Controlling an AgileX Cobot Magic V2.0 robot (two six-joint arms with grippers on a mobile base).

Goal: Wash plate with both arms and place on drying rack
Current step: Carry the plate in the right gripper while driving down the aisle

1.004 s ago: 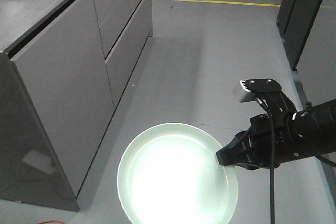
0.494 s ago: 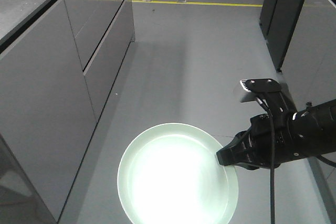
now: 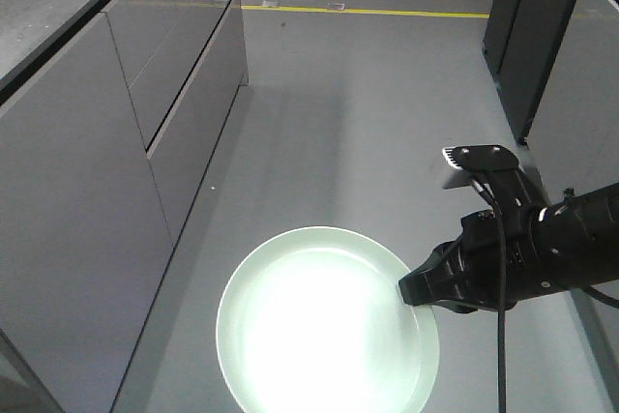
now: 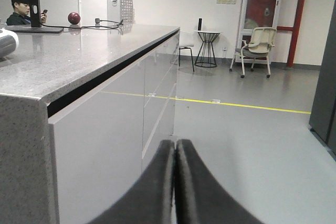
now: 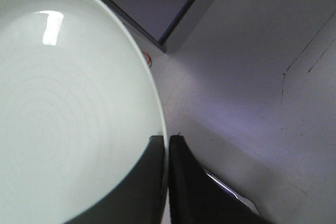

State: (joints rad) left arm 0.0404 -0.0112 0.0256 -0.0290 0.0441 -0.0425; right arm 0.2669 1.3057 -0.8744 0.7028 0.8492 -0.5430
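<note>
I read the right gripper [image 3: 418, 289] still clamped on the rim of the plate [image 3: 324, 326], level above the floor [image 3: 387, 123] as before, the left gripper [image 4: 175, 182] closed on nothing, and the cabinets [image 3: 116, 142] shifted leftward in the front view.

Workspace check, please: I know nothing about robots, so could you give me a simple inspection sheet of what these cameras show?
Surface: grey speckled countertop beside the robot; grey floor below.
Job's things: pale green plate, face up, held over the floor and off any surface; drying rack: nothing seen.
Clutter: red ball on the countertop.
Grippers: right end effector shut on the plate's rim; left end effector shut, empty.
Cables: black cable hangs across the right arm; another cable lies on the countertop.
Surroundings: grey cabinets, yellow floor line, chair, seated person.
</note>
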